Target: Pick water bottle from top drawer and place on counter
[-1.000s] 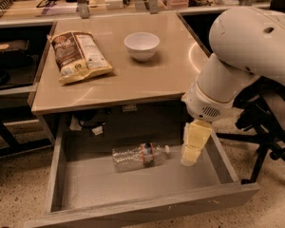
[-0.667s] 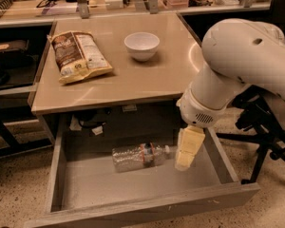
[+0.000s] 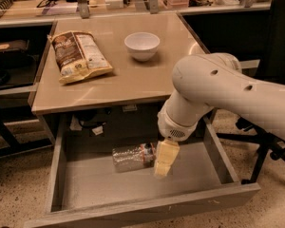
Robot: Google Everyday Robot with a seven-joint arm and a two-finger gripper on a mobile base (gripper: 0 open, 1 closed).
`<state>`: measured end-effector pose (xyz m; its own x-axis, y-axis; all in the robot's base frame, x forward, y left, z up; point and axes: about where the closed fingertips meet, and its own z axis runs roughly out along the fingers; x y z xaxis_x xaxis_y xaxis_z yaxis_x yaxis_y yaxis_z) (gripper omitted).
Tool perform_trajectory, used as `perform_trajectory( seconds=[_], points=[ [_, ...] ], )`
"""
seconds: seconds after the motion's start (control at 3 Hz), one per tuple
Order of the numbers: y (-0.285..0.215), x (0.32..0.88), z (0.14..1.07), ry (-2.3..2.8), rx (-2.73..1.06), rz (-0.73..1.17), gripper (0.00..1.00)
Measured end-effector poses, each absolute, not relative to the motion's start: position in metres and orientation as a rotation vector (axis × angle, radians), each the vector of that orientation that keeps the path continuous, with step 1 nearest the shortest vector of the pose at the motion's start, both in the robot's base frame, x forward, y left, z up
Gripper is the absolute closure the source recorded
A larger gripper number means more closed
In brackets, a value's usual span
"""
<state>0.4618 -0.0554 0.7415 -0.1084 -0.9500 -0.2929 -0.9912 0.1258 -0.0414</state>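
1. The water bottle (image 3: 129, 157) lies on its side on the floor of the top drawer (image 3: 109, 194), which is pulled fully out. Its cap end is covered by the gripper (image 3: 164, 160), and its crinkled body extends away from the gripper toward the drawer's far side wall.
2. Camera view, the change: a second ago the gripper was held well apart from the bottle, nearer the drawer's near side wall. It has since been carried sideways and lowered until it overlaps the bottle's cap end. The bottle itself has not been moved.
3. Meaning for the task: the approach is judged nearly finished. The grasp is not yet confirmed, and lifting and placing remain to be done.
4. Whether the gripper is released or clenched cannot be told. No hold on the bottle is shown.
5. Above and beyond the gripper, the counter (image 3: 133, 82) is seen. A chip bag (image 3: 80, 56) and a white bowl (image 3: 142, 45) rest on it, with bare surface nearer the gripper.
6. Obstruction: the counter's front edge overhangs the drawer just behind the gripper, so it is judged that a lift must first be drawn outward.
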Motion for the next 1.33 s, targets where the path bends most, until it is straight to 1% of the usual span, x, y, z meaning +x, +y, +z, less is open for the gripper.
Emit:
perform_trajectory(
  seconds=[0.67, 1.33],
  points=[
    [-0.021, 0.484, 0.696, 2.125, -1.946, 0.296, 0.0],
    [-0.009, 0.485, 0.656, 2.153, -1.938, 0.371, 0.0]
  ],
)
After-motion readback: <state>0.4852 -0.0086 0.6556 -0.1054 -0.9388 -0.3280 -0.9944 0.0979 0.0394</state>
